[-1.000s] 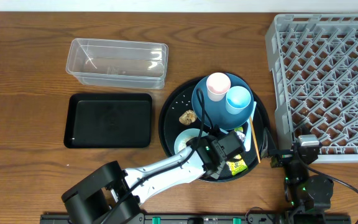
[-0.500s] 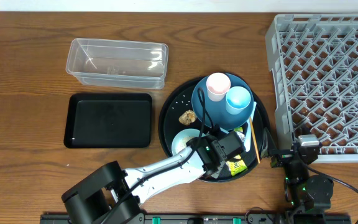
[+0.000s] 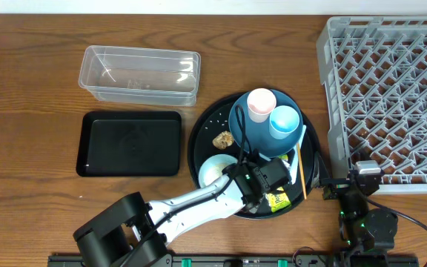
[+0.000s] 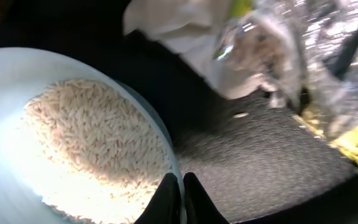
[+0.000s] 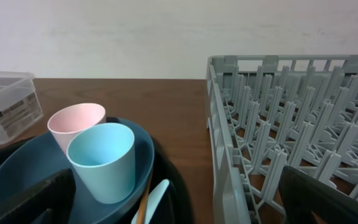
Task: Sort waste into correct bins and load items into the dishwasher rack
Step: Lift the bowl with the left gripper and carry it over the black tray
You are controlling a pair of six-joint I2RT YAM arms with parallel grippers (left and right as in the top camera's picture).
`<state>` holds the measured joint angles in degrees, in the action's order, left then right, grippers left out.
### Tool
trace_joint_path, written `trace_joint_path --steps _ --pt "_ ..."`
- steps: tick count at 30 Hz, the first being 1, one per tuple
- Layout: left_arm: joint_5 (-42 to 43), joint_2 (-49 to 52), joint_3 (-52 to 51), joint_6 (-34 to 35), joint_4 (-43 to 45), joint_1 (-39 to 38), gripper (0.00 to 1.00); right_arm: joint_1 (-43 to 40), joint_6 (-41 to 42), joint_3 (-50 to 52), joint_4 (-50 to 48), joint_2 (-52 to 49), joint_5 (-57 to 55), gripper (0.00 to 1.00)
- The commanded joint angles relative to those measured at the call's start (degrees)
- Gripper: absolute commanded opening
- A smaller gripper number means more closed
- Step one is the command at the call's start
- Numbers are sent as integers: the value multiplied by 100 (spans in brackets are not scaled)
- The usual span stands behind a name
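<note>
From above, my left tool (image 3: 247, 176) is over the round black tray (image 3: 199, 144), at the edge of the light blue bowl (image 3: 212, 169). The yellow-green packet (image 3: 276, 199) lies just beside it. The clear tub (image 3: 139, 74) and the flat black tray (image 3: 128, 143) sit to one side, and the grey rack (image 3: 391, 89) to the other.

My left wrist camera shows that tool pinched tight on the bowl's rim. White rice (image 4: 92, 149) lies in the bowl. Crumpled wrappers (image 4: 272, 56) lie near.

In my right wrist camera, my right tool (image 5: 179, 199) is wide open and holds nothing. The pink cup (image 5: 73, 124) and the blue cup (image 5: 101, 158) stand touching on the dark blue plate (image 5: 17, 174).
</note>
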<state>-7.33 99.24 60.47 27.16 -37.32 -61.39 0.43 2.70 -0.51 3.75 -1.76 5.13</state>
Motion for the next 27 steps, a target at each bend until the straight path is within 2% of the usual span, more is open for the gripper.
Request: trace_joint_path --steps 1,17,27 --pt "-236 -181 118 31 -101 15 6 -42 -63 20 7 0 -42 99" --pt "-236 -1064 118 -59 -461 527 6 -42 -63 20 9 0 -42 99" --pt "-214 -1731 118 -376 -636 1574 6 -42 -63 20 9 0 -42 99"
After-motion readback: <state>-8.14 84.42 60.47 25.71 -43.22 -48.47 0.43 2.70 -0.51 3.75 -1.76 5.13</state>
